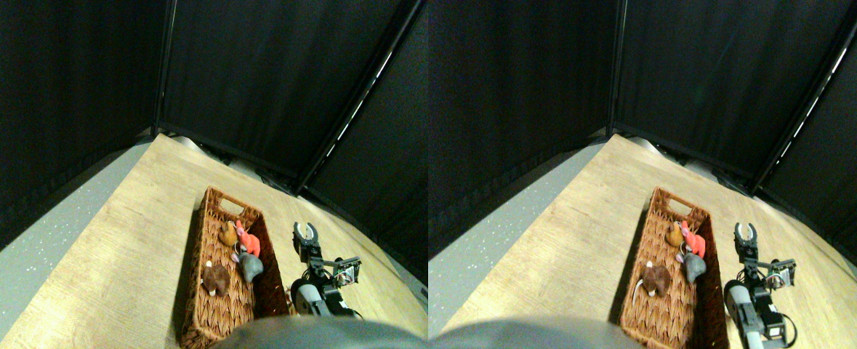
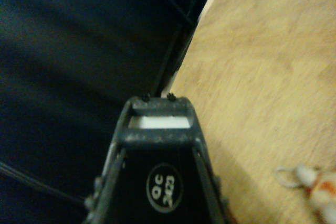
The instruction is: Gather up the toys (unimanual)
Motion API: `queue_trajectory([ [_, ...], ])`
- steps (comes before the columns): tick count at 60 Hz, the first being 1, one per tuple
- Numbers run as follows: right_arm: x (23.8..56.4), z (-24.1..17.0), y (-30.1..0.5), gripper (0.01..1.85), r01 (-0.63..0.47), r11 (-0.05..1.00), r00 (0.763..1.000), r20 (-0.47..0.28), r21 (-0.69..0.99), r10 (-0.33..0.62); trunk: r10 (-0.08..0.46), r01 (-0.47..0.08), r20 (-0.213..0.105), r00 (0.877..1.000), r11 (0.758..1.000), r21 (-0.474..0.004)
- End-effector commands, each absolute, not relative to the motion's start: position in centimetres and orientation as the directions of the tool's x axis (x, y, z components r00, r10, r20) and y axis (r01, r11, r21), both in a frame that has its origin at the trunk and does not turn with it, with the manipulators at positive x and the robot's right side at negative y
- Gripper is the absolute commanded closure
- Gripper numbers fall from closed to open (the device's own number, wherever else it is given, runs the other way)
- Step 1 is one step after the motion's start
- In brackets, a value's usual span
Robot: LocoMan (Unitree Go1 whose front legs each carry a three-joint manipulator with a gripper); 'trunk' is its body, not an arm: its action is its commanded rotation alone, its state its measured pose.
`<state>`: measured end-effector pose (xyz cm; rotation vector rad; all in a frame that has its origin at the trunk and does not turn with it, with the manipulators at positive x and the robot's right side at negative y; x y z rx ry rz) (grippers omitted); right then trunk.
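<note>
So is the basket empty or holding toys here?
Holding toys: four lie inside the basket, brown, grey, red and orange.

The right manipulator (image 1: 319,280) is built mostly of black parts, with one pale grey cylinder-shaped segment (image 1: 307,297) low on the arm. At its far end sits the black two-jaw gripper (image 1: 305,231), whose tips curve toward each other like a small claw. A small square module (image 1: 347,271) – black frame, with a greenish board and thin cables – sticks out to the side on a short bracket. In the wrist view the dark open-frame jaw (image 2: 160,124) has a rectangular window, two small black screws (image 2: 157,96) on its end edge, and matte, slightly scuffed plastic.
</note>
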<state>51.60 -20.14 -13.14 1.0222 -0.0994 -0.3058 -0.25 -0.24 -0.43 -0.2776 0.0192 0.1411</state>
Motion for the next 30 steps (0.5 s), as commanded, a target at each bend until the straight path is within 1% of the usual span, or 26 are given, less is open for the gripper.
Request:
queue_trajectory([
  [1, 51.4, -11.6, -22.3, 1.80, 0.150, 0.531, 0.946, 0.034, 0.834, -0.322, 0.096, -0.104, -0.043, 0.994, 0.963, -0.250],
  [2, 51.3, -11.7, -22.5, 1.80, 0.151, 0.542, 0.945, 0.041, 0.827, -0.326, 0.094, -0.102, -0.043, 0.995, 0.963, -0.248],
  [4, 50.9, -11.8, -23.0, 1.80, 0.156, 0.529, 0.938, 0.043, 0.834, -0.343, 0.084, -0.093, -0.047, 0.995, 0.967, -0.237],
  [8, 50.4, -12.1, -23.6, 1.80, 0.133, 0.485, 0.943, 0.040, 0.864, -0.329, 0.073, -0.082, -0.050, 0.996, 0.971, -0.225],
  [12, 49.8, -12.5, -24.2, 1.80, 0.157, 0.490, 0.931, 0.038, 0.858, -0.364, 0.064, -0.074, -0.053, 0.997, 0.973, -0.217],
  [15, 49.6, -12.6, -24.4, 1.80, 0.153, 0.479, 0.933, 0.034, 0.864, -0.359, 0.061, -0.071, -0.053, 0.997, 0.974, -0.214],
  [18, 48.9, -13.3, -25.1, 1.80, 0.142, 0.445, 0.933, 0.031, 0.884, -0.360, 0.053, -0.064, -0.059, 0.997, 0.976, -0.206],
  [24, 48.4, -13.8, -25.4, 1.80, 0.140, 0.450, 0.935, 0.032, 0.882, -0.352, 0.051, -0.062, -0.060, 0.997, 0.977, -0.202],
  [28, 47.8, -14.7, -25.9, 1.80, 0.155, 0.437, 0.934, 0.013, 0.886, -0.358, 0.049, -0.061, -0.064, 0.997, 0.978, -0.199],
  [30, 47.5, -15.0, -25.9, 1.80, 0.166, 0.405, 0.932, -0.010, 0.899, -0.362, 0.049, -0.061, -0.065, 0.997, 0.978, -0.199],
])
